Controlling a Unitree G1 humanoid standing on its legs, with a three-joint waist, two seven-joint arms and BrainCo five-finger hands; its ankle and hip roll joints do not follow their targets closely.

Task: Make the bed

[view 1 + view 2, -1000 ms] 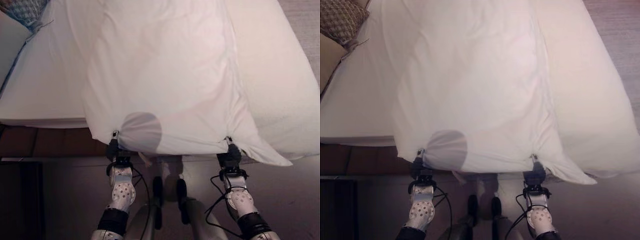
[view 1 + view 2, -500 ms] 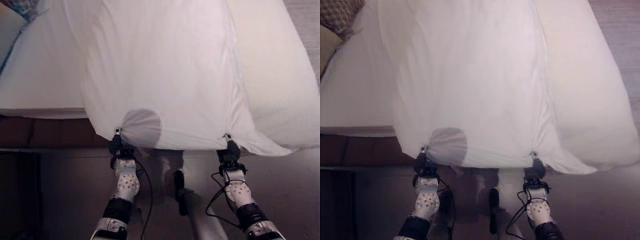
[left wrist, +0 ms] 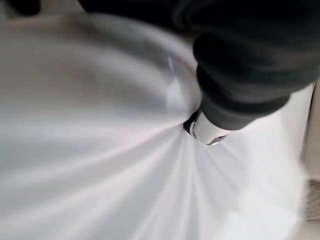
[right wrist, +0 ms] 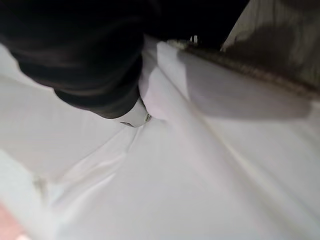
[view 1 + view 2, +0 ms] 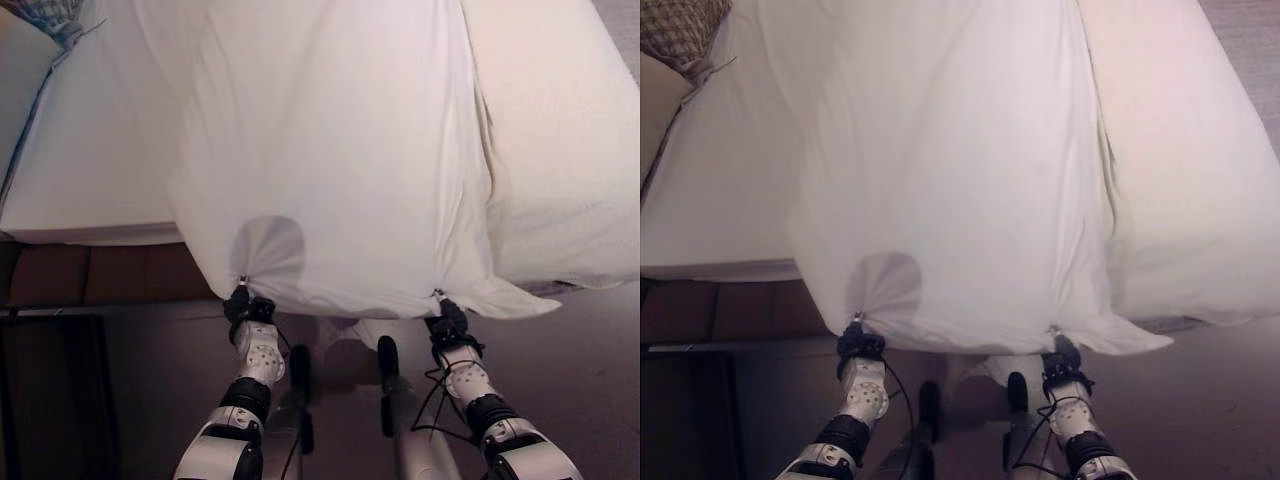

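The white cloth sheet [image 5: 330,150] is clamped at 2 corners by the left hand [image 5: 243,303] and right hand [image 5: 446,318]; much of the white bed [image 5: 90,170] is covered

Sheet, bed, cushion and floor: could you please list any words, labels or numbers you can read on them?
None: there is no readable text.
The white sheet and bed are plain.
The cushion carries a woven pattern, no letters.
The left hand and right hand bear no legible marks.

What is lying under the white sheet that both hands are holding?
The white sheet, pinched by the left hand and right hand, lies over the mattress. What else it covers is hidden.
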